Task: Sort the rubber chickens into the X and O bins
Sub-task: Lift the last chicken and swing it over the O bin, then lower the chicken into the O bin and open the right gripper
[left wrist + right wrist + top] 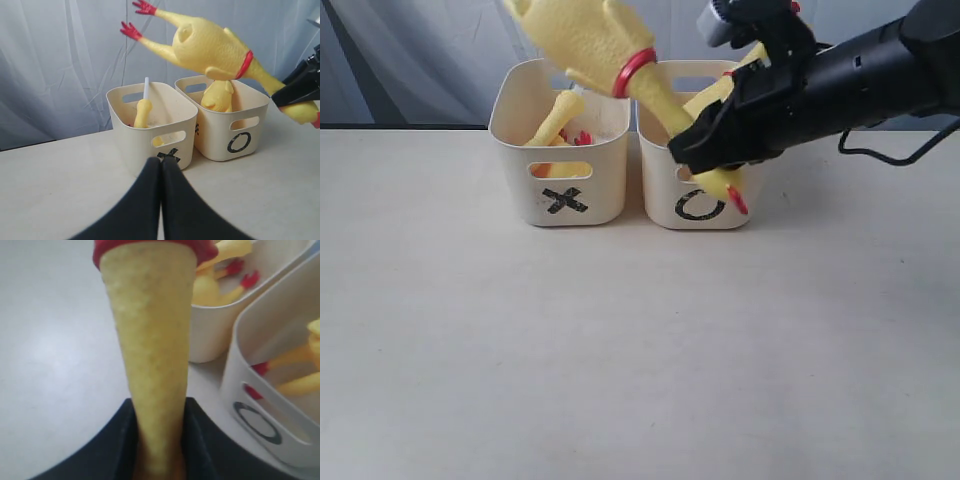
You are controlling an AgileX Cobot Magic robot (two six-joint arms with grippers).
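The right gripper, on its black arm reaching in from the side, is clenched on the neck of a whole rubber chicken. The neck is probably the grip point because it is a part slim enough to fit between the jaws. The chicken is in neither bin: its fat body tilts up above the X bin, and its head hangs in front of the O bin near the front wall. Holding it that high looks meant to keep the long body clear of both rims. The two cream bins stand side by side, almost touching, with their marks facing forward so either can be reached in a short swing. A yellow chicken piece already sits in the O bin, and the neck with a white tube leans inside the X bin. The left gripper is pressed closed on nothing, high and well back from the bins, seemingly parked out of the way. A pale draped curtain backs the scene. The tabletop is matte, off-white and flat.
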